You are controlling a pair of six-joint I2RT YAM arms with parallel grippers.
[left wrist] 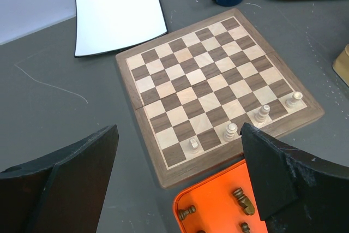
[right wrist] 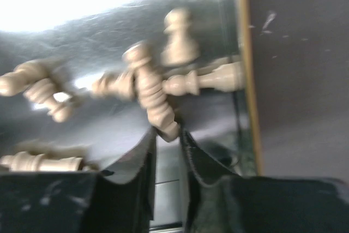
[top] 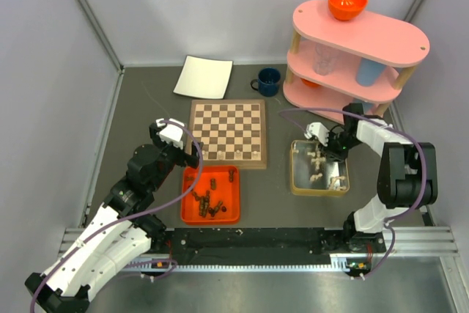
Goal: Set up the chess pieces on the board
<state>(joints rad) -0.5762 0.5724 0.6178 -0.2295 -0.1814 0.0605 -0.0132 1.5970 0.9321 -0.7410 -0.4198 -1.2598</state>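
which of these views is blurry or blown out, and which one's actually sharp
right wrist view: motion-blurred, the pale piece at the fingertips smeared, top left blown out white; left wrist view: sharp on the board, its own fingers dark; top external view: sharp, evenly lit

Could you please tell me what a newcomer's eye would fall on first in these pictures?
The chessboard in the middle draws the eye, four pale chess pieces standing along its near edge. At the far right rises a pink three-tier shelf topped by an orange bowl. The right gripper dips into a tan tray, jaws pinching a pale piece.
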